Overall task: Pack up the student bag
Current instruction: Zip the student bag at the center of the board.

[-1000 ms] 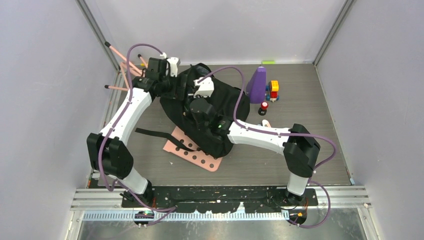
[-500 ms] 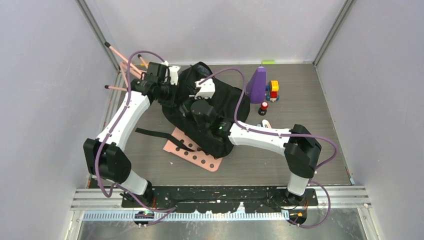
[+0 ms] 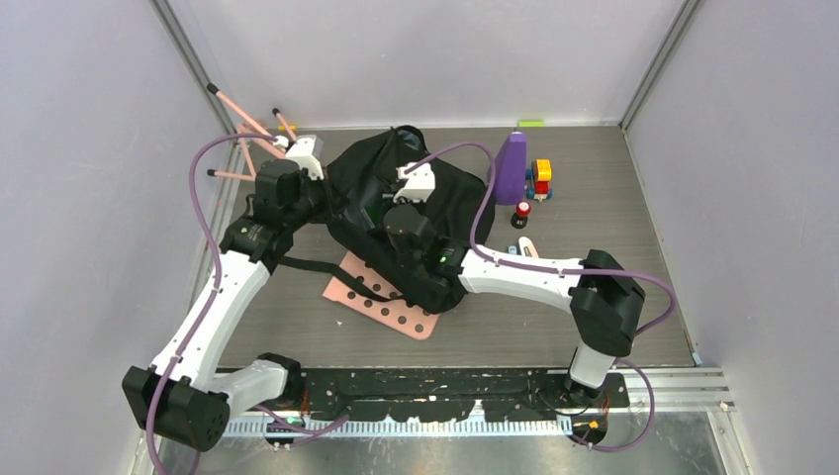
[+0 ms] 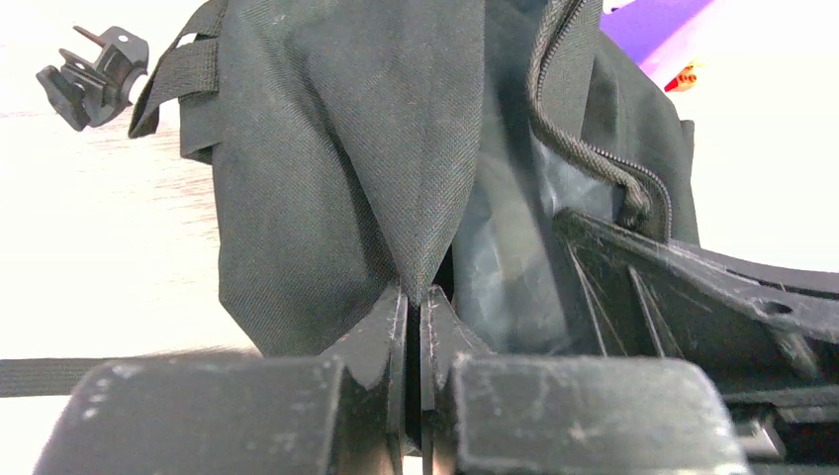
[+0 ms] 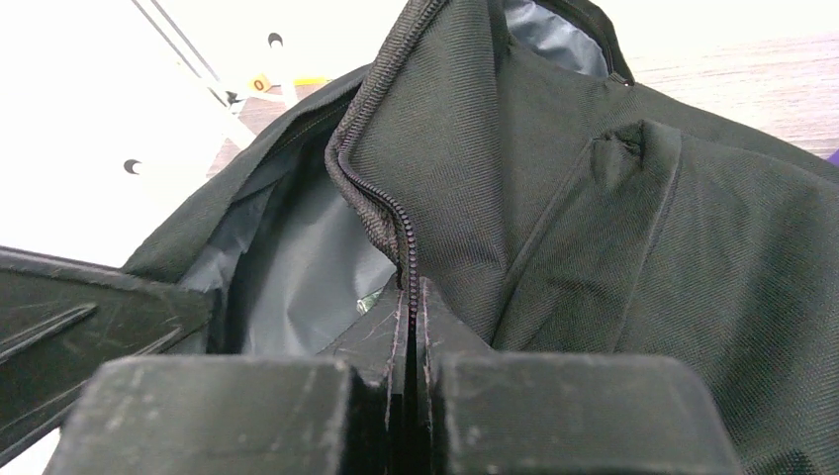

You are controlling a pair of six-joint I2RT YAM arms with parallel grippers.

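The student bag (image 3: 450, 213), black with grey lining, lies at the table's middle back, partly on a pink board. My left gripper (image 3: 325, 201) is at the bag's left edge. In the left wrist view it (image 4: 419, 297) is shut on a fold of the black fabric (image 4: 326, 148). My right gripper (image 3: 388, 206) is over the bag's middle. In the right wrist view it (image 5: 411, 292) is shut on the zipper edge (image 5: 381, 213) of the opening. Grey lining (image 5: 297, 267) shows inside the gap between the two grips.
A pink perforated board (image 3: 391, 309) sticks out from under the bag's near side. A black strap (image 3: 307, 265) trails left. A purple cone-shaped thing (image 3: 510, 166), a coloured block toy (image 3: 540, 180) and a small red-topped object (image 3: 521, 213) stand right of the bag. Pink rods (image 3: 247, 129) lean at the far left.
My left gripper has shut on the bag's left edge and risen a little, its arm swinging outward. The right gripper keeps its hold on the zipper edge.
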